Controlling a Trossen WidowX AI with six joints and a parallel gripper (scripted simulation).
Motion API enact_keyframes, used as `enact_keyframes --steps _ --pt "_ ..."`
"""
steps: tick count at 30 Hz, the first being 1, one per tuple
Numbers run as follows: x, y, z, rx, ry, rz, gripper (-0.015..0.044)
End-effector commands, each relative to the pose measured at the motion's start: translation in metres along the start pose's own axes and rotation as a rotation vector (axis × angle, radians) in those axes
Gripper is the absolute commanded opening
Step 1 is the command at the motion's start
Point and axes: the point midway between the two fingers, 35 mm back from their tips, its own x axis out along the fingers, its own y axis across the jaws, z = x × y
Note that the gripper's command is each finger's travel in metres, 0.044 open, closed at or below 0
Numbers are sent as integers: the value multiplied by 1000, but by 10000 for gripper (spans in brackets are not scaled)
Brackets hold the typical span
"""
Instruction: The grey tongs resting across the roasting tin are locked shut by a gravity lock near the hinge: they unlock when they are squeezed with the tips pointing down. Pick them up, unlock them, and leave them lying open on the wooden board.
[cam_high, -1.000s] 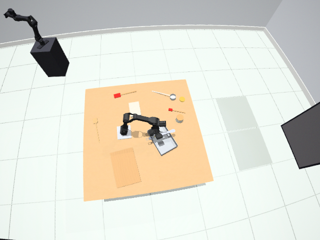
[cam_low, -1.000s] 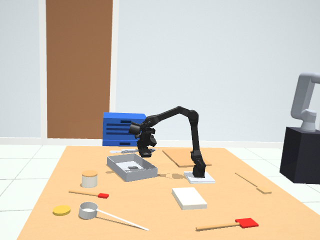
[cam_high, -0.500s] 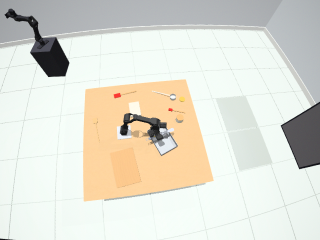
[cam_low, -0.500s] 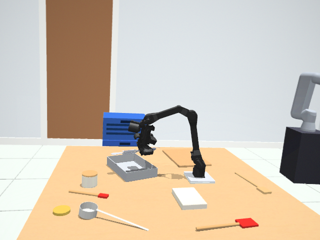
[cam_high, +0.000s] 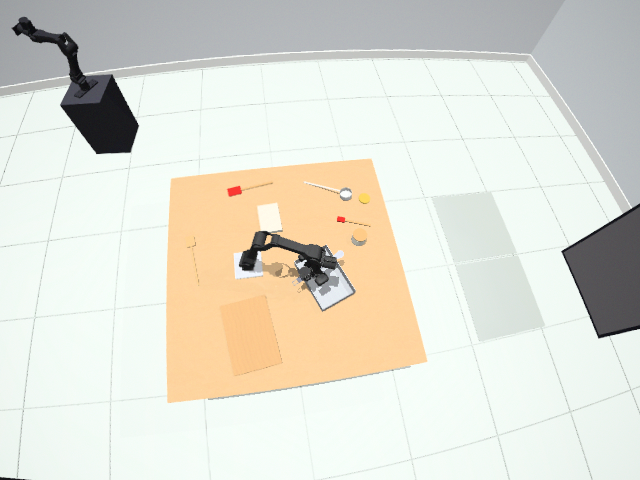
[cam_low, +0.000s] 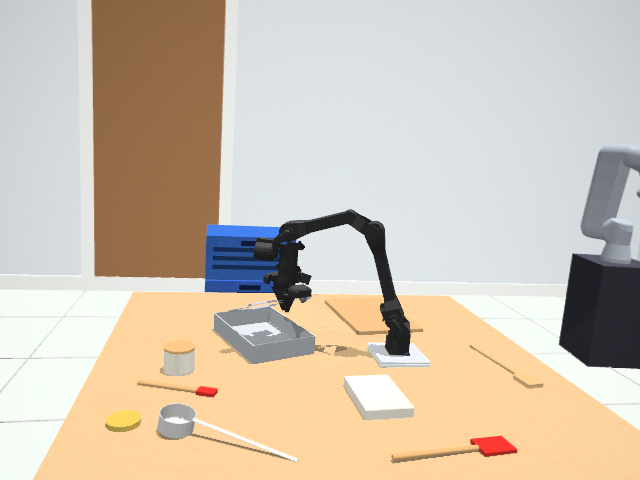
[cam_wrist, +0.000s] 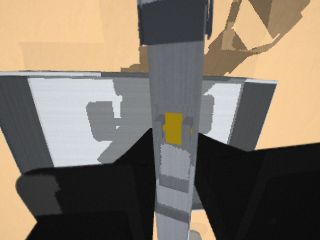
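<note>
One pair of grey tongs (cam_wrist: 176, 100) is the thing to follow here: it is clamped in the tool (cam_wrist: 175, 170), which is closed on the two flat arms and holds them above the tin (cam_low: 263, 334). In the wrist view the tongs look like a long, flat, matte grey strip that runs away from the camera, with a small yellow block (cam_wrist: 174, 128) on it. I judge this block to be the lock near the hinge. The dark fingers press on both sides of the strip close to this block, and such a grip fits the squeeze that the unlocking needs.

In the exterior view the tongs (cam_low: 261, 303) reach out sideways from the tool (cam_low: 289, 302), almost level, over the far rim of the tin. So the tips do not point down yet, and I think the lock is not released; the pictures do not show whether the arms are apart.

The tin is a rectangular grey box with low straight walls and a pale smooth floor, where the shadow of the tool falls. The board (cam_high: 250, 334) is a thin rectangle with a fine wood grain. It lies flat on the orange counter (cam_high: 361, 330), well apart from the tin, with nothing on it, so the tongs can be put there open.
</note>
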Motion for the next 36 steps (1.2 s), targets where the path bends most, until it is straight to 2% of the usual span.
enact_keyframes --steps 1,11,36 --pt "-1 -1 -2 -15 14 -25 -150" --pt "-5 13 13 -62 6 -17 -150" --pt "-44 93 145 -484 1 -12 -150"
